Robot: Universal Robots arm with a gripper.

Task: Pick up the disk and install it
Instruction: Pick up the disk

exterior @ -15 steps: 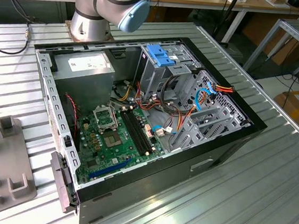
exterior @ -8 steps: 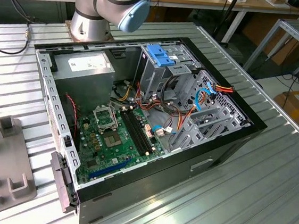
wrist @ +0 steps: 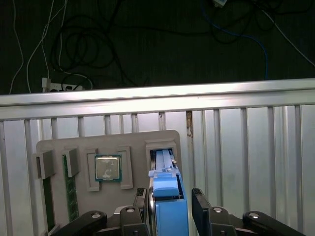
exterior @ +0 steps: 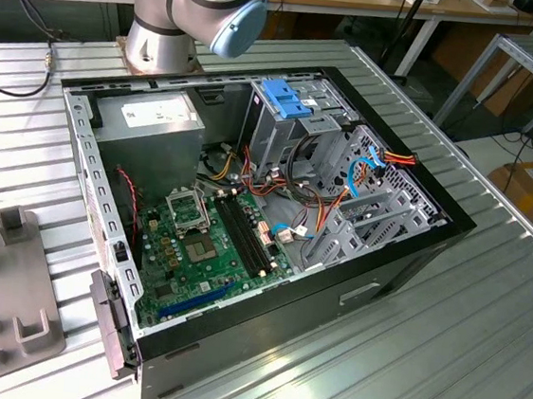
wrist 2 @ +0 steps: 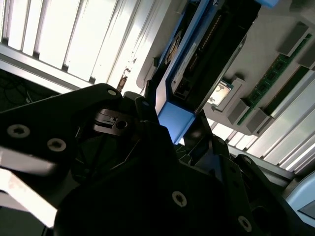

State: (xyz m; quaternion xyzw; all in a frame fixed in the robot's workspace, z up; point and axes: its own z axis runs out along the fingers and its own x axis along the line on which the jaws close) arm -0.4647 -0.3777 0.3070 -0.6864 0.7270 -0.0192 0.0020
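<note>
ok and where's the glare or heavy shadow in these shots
Exterior view: a bright reflection washes the ribbed table in front of the computer case. Second wrist view: table slats blown white, the disk dark against them. First wrist view: a glare band on the table edge, dim floor beyond.

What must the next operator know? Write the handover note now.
Gripper: straddles the disk at its blue carrier; grip not confirmed.
Disk: appears to sit in its slot in the grey holder tray, beside the processor chip.
Done: gripper is at the disk.
Left: disk not yet lifted clear, and not yet installed in the open computer case.
</note>
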